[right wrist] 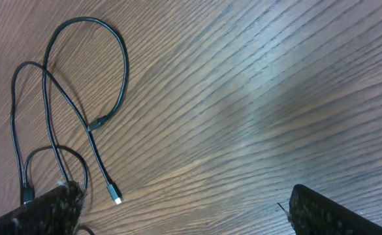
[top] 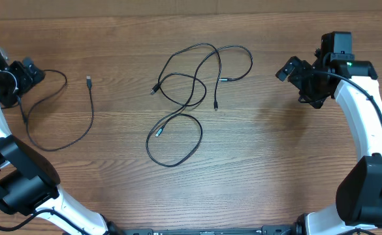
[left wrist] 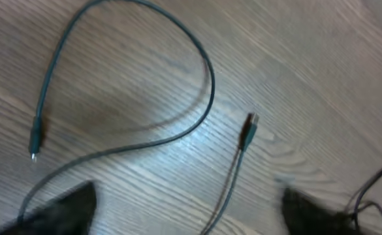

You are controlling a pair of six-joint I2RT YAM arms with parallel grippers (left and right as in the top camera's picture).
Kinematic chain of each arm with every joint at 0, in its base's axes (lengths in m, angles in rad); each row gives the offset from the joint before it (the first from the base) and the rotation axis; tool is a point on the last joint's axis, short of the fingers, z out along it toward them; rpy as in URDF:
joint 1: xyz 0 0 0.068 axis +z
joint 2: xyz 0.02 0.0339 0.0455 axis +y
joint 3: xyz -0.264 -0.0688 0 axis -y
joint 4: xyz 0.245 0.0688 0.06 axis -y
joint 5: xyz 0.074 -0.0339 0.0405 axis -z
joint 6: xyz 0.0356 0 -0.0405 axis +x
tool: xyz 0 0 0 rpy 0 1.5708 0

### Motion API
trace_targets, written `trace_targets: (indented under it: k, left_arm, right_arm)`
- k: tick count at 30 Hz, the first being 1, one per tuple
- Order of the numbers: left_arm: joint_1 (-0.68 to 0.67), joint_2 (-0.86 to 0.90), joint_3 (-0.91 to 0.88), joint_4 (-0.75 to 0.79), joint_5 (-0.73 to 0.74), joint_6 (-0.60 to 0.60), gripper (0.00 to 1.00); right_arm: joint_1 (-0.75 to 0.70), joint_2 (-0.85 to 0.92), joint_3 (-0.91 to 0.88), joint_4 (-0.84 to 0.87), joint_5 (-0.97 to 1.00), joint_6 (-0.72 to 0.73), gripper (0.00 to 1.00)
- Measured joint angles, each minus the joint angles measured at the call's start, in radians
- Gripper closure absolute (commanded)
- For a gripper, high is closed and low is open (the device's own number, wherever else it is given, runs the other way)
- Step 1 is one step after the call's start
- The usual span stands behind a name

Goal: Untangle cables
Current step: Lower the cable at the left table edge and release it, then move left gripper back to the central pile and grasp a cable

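A tangle of thin black cables point(top: 194, 81) lies at the table's middle, with a closed loop point(top: 174, 140) at its near side and plugs sticking out. One separate cable point(top: 79, 127) lies at the left, one plug point(top: 89, 80) free. My left gripper point(top: 31, 70) is open at the far left over that cable; in the left wrist view the cable point(left wrist: 204, 111) runs between the open fingers point(left wrist: 187, 196). My right gripper point(top: 290, 68) is open and empty to the right of the tangle. The right wrist view shows cable loops point(right wrist: 79, 111) left of its fingers point(right wrist: 184, 196).
The wooden table point(top: 275, 156) carries only the cables. The arms' own thicker black wires point(top: 360, 85) hang along both arms at the left and right sides. The arm bases stand at the near edge.
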Motion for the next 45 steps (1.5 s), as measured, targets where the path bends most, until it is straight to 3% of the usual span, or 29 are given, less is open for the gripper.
trace_targets:
  k: [7, 16, 18, 22, 24, 26, 28, 32, 35, 41, 42, 44, 45]
  left_arm:
    - [-0.069, 0.001, 0.000, -0.029, 0.027, -0.096, 0.96]
    - [-0.313, 0.001, 0.000, -0.062, 0.043, -0.121, 0.92]
    - [-0.372, 0.001, 0.000, -0.063, 0.045, -0.121, 0.86]
    - [-0.475, 0.001, 0.000, -0.067, 0.041, -0.129, 0.64]
    - [-0.530, 0.001, 0.000, -0.076, 0.029, -0.130, 0.47]
    - [-0.596, 0.002, 0.000, -0.084, 0.007, -0.130, 0.21]
    - [-0.660, 0.007, 0.000, -0.092, -0.013, -0.130, 0.17]
    - [-0.775, 0.039, 0.000, -0.096, -0.035, -0.142, 0.22]
    - [-0.843, 0.087, 0.000, -0.097, -0.057, -0.179, 0.32]
    - [-0.925, 0.208, 0.000, -0.088, -0.093, -0.225, 0.32]
    - [-0.932, 0.222, 0.000, -0.087, -0.097, -0.229, 0.38]
    - [-0.942, 0.251, 0.000, -0.084, -0.100, -0.231, 0.73]
    - [-0.944, 0.263, 0.000, -0.084, -0.103, -0.235, 0.84]
  right_arm:
    - [0.000, 0.000, 0.000, 0.000, 0.000, 0.000, 0.00]
    - [0.000, 0.000, 0.000, 0.000, 0.000, 0.000, 0.00]
    - [0.000, 0.000, 0.000, 0.000, 0.000, 0.000, 0.00]
    - [0.000, 0.000, 0.000, 0.000, 0.000, 0.000, 0.00]
    - [0.000, 0.000, 0.000, 0.000, 0.000, 0.000, 0.00]
    - [0.000, 0.000, 0.000, -0.001, 0.000, 0.000, 0.00]
    - [0.000, 0.000, 0.000, -0.001, 0.000, 0.000, 0.00]
    - [0.000, 0.000, 0.000, 0.000, 0.000, 0.000, 0.00]
    - [0.000, 0.000, 0.000, -0.001, 0.000, 0.001, 0.00]
    - [0.000, 0.000, 0.000, 0.000, 0.000, 0.000, 0.00]
    - [0.000, 0.000, 0.000, 0.000, 0.000, 0.000, 0.00]
    - [0.000, 0.000, 0.000, 0.000, 0.000, 0.000, 0.00]
    - [0.000, 0.000, 0.000, 0.000, 0.000, 0.000, 0.00]
